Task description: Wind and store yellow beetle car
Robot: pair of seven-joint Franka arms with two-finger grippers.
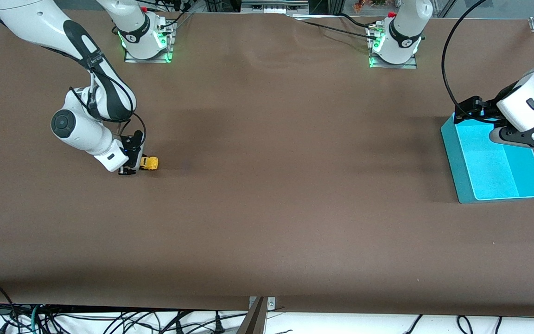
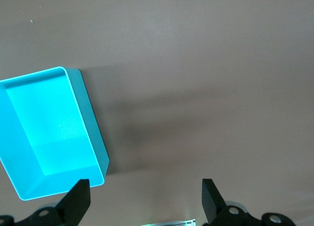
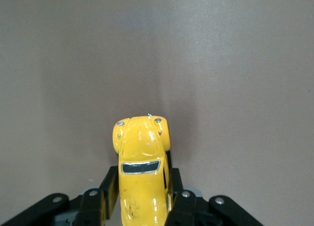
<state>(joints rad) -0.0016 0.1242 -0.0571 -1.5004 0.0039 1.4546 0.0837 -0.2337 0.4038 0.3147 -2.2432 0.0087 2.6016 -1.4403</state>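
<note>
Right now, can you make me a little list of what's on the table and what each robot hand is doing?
car: yellow beetle car on the brown table, toward the right arm's end
right gripper: down at the table, fingers shut on the car's sides
left gripper: open, waiting over the table beside the bin
bin: turquoise bin, nothing seen inside, toward the left arm's end

Right arm bent down low over table toward own end, wrist angled, right gripper (image 1: 133,168) at surface, fingers (image 3: 182,206) pressed against both sides of yellow beetle car (image 1: 149,163). Left arm waits raised at own end of table, left gripper (image 2: 145,196) pointing downward, fingers (image 2: 78,199) spread wide, holding nothing.
</note>
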